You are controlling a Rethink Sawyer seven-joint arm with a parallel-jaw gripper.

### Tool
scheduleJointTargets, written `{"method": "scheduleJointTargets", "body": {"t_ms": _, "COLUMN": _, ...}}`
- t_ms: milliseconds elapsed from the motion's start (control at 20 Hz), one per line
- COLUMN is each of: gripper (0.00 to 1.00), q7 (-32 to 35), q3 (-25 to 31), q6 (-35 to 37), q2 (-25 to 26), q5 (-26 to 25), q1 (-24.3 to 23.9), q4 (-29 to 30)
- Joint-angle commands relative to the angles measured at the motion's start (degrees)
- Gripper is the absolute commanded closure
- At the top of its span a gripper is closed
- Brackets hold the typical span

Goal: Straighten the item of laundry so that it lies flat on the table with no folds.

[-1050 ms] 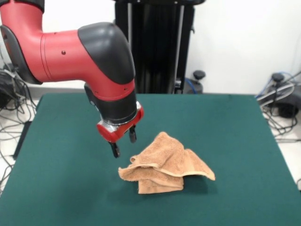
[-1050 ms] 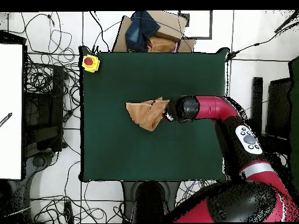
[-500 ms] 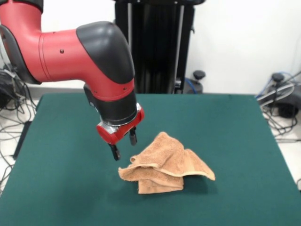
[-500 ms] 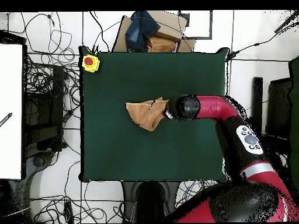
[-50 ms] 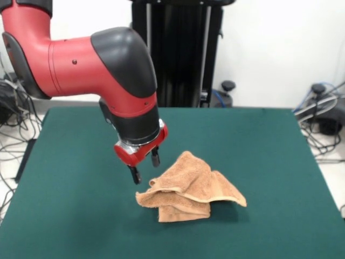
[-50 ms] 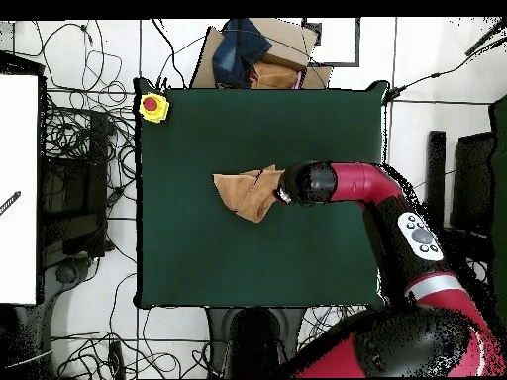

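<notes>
The gripper (image 5: 145, 166) is hanging spread and empty, just above the green surface (image 5: 70, 216), beside the towel's left edge. The peach towel (image 5: 188, 189) is lying crumpled in folds near the surface's middle.

Nothing readable here, honestly. No lettering, numbers or logos show on the red and black arm (image 5: 81, 59), the towel (image 5: 188, 186) or the green table (image 5: 259, 162) in either view. The yellow box with the red button (image 6: 152, 106) at the table corner has no label I can make out either.
</notes>
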Motion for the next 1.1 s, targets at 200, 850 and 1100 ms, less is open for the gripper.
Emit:
{"method": "scheduleJointTargets", "body": {"t_ms": 200, "gripper": 0.0, "q7": -2.27, "q3": 2.23, "q6": -5.77, "q2": 4.16, "q5": -2.36, "q1": 2.54, "q4": 1.06}}
{"method": "scheduleJointTargets", "body": {"t_ms": 850, "gripper": 0.0, "q7": -0.46, "q3": 1.99, "q6": -9.84, "q2": 1.94, "q5": -2.04, "q1": 2.05, "q4": 3.19}}
{"method": "scheduleJointTargets", "body": {"t_ms": 1100, "gripper": 0.0, "q7": -0.21, "q3": 1.89, "q6": -10.97, "q2": 1.65, "q5": -2.06, "q1": 2.03, "q4": 3.54}}
